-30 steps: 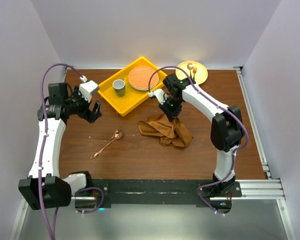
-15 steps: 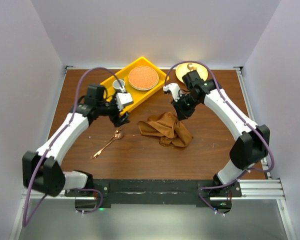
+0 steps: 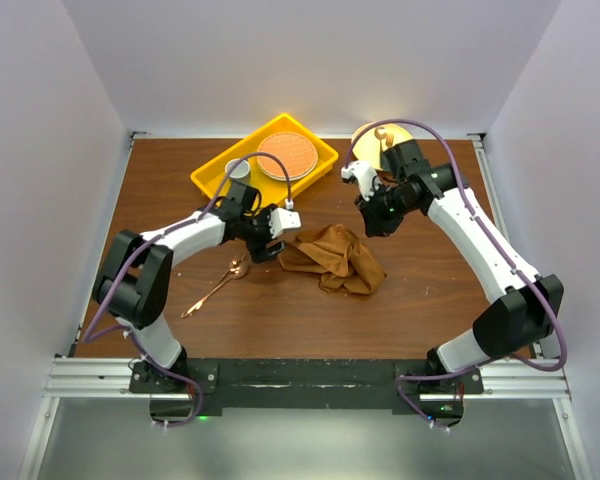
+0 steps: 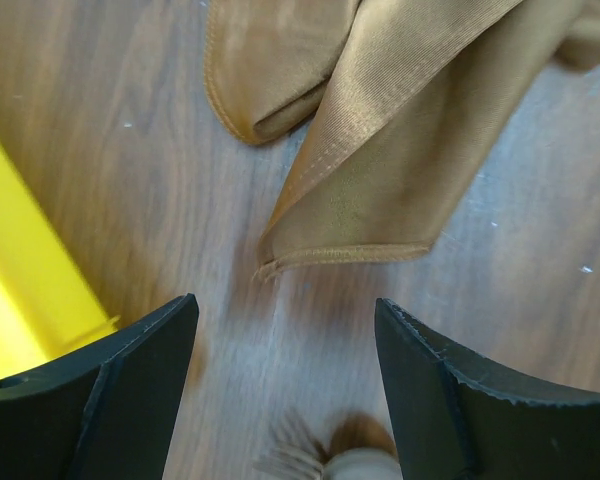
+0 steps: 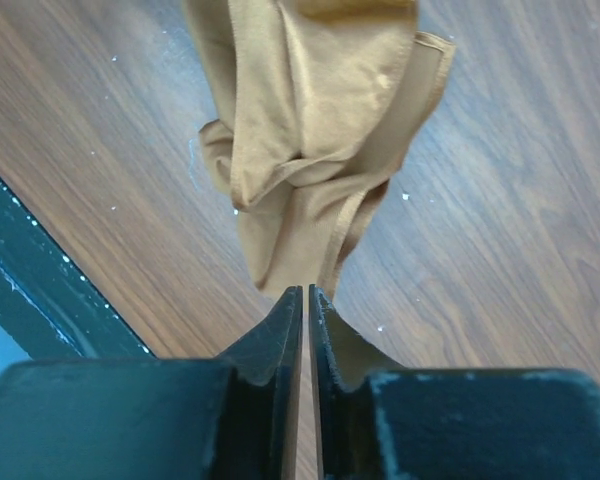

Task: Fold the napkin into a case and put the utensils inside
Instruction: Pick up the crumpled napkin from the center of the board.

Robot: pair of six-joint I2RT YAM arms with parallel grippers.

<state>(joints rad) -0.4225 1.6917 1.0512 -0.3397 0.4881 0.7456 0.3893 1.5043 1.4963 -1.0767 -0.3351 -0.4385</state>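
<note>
Your left gripper (image 4: 285, 315) stands wide open and empty, facing the 9 o'clock corner of the napkin (image 3: 330, 258), which lies bunched at the centre of the table (image 3: 420, 300); your right gripper (image 5: 306, 294) hovers off its 1 o'clock edge, fingers pressed together with nothing visibly between them. Close the left now and you may pinch several overlapping layers, so the heap drags instead of spreading, or knock the spoon (image 3: 215, 287) at the napkin's 8 o'clock. You have one napkin, a spoon and a fork on the table, one yellow tray (image 3: 212, 182), one cup (image 3: 239, 171), an orange plate (image 3: 285, 155) and a yellow plate (image 3: 370, 143) with more utensils on it.
</note>
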